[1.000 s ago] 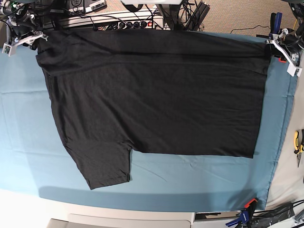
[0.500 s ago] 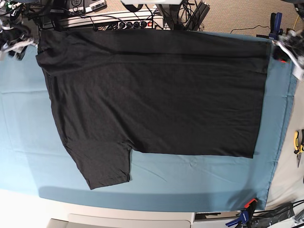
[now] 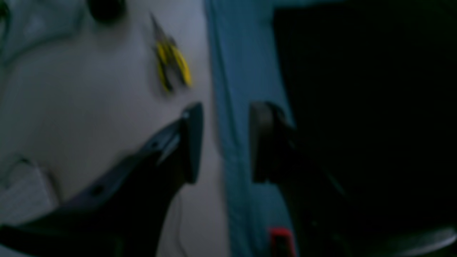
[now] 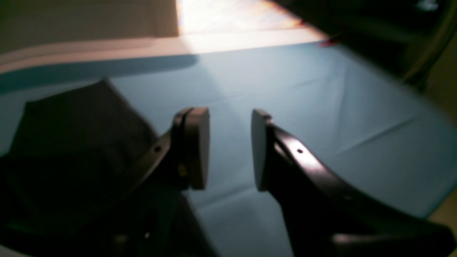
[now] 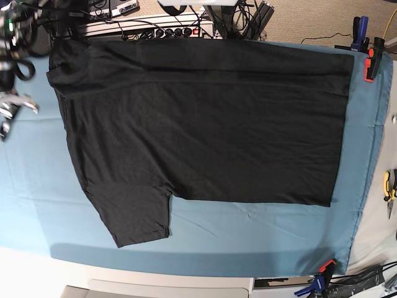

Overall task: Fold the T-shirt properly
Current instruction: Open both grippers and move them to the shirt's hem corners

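The T-shirt (image 5: pixel 205 130) lies flat on the teal cloth (image 5: pixel 248 236), its body folded into a wide dark rectangle with one sleeve (image 5: pixel 133 214) sticking out toward the front left. My right gripper (image 4: pixel 228 148) hovers open over bare teal cloth, with a piece of the T-shirt (image 4: pixel 71 142) to its left. In the base view it is a blur at the left edge (image 5: pixel 11 108). My left gripper (image 3: pixel 225 142) is open above the cloth's side edge, the T-shirt (image 3: pixel 357 107) dark on its right. Nothing is between either pair of fingers.
Yellow-handled pliers (image 5: pixel 389 189) lie on the white table right of the cloth, also in the left wrist view (image 3: pixel 173 66). Clamps pin the cloth at the back right (image 5: pixel 370 62) and front right (image 5: pixel 322 270). Cables and a power strip (image 5: pixel 149 25) line the back edge.
Both grippers have left the shirt's back corners. The right one swung up and forward along the left edge; the left one has gone out of the base view on the right. The shirt stays flat.
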You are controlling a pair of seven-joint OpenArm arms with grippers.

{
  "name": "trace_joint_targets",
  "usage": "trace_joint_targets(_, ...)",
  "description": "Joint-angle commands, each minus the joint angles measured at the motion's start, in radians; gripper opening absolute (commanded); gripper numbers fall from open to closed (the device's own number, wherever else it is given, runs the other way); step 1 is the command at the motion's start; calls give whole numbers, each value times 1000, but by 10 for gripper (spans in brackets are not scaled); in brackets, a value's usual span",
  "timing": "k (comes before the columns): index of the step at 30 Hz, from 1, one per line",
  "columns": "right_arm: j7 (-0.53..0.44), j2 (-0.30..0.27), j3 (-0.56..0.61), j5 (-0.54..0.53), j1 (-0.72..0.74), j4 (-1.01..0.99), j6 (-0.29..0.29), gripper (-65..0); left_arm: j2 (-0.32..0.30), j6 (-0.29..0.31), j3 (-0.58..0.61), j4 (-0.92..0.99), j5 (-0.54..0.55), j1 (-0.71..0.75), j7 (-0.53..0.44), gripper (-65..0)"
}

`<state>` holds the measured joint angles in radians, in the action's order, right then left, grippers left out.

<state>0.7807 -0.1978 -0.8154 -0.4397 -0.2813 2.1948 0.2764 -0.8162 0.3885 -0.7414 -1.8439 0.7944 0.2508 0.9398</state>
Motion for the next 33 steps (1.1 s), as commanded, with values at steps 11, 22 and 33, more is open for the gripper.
trace_joint_targets(11, -60, -127, 307, 189, 481, -631, -10, -446, 1, -34, 491, 335, -132, -474, -76, -422)
trace_joint_targets(22, -114, -167, 417, 232, 1024, -1276, -6, -446, 150, -32, 589, 904, -126, -933, -79, -422)
trace_joint_targets(33, -236, -162, 571, 417, 1108, -1553, -40, -446, 290, 3, 589, 1320, -151, -1129, -124, -422)
